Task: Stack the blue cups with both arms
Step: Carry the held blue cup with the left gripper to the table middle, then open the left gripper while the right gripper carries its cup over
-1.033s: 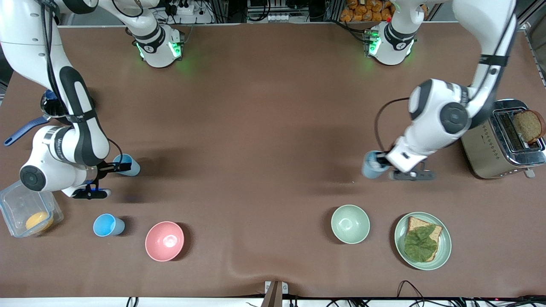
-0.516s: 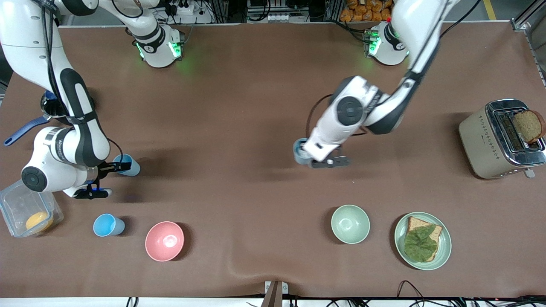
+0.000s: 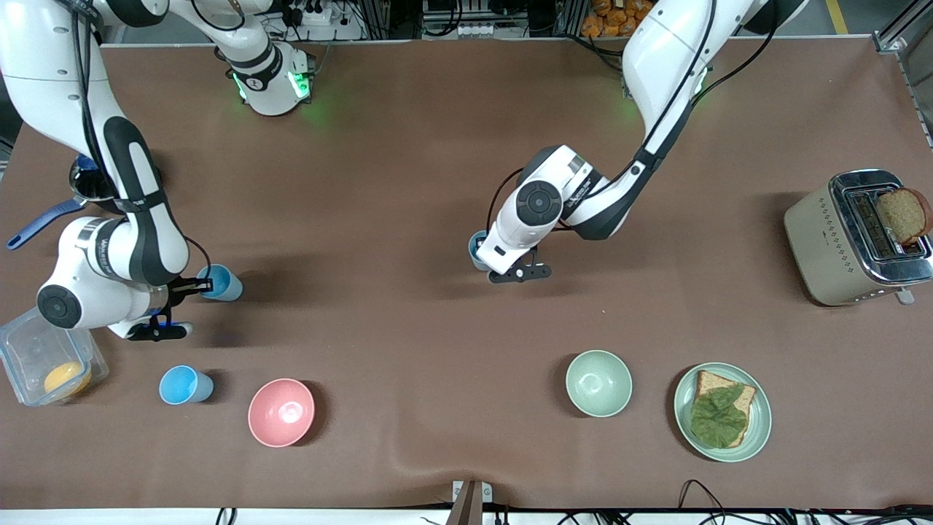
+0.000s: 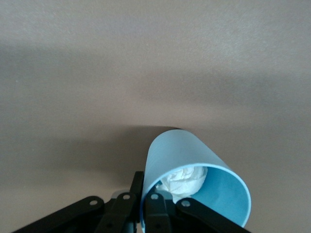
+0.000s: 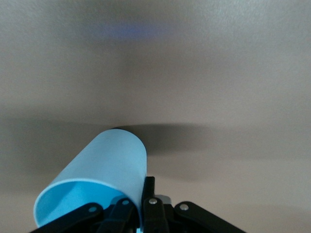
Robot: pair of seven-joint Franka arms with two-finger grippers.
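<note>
My left gripper [image 3: 487, 257] is shut on the rim of a paler grey-blue cup [image 3: 477, 246] and holds it over the middle of the table. In the left wrist view the fingers [image 4: 154, 206] pinch the cup's wall [image 4: 184, 155], and crumpled white paper [image 4: 184, 180] lies inside. My right gripper [image 3: 195, 286] is shut on the rim of a light-blue cup [image 3: 222, 284], low over the table at the right arm's end. That cup [image 5: 107, 165] is empty in the right wrist view, pinched by the gripper [image 5: 141, 206]. A third blue cup [image 3: 184, 385] stands upright beside the pink bowl [image 3: 281, 412].
A pale green bowl [image 3: 598, 383] and a green plate with bread and lettuce [image 3: 722, 412] lie near the front camera. A toaster with bread [image 3: 856, 237] stands at the left arm's end. A clear container with an orange [image 3: 47, 364] and a blue-handled utensil [image 3: 40, 222] sit at the right arm's end.
My left arm has carried the grey-blue cup from near the toaster to over the table's middle. My right arm with its cup has barely moved.
</note>
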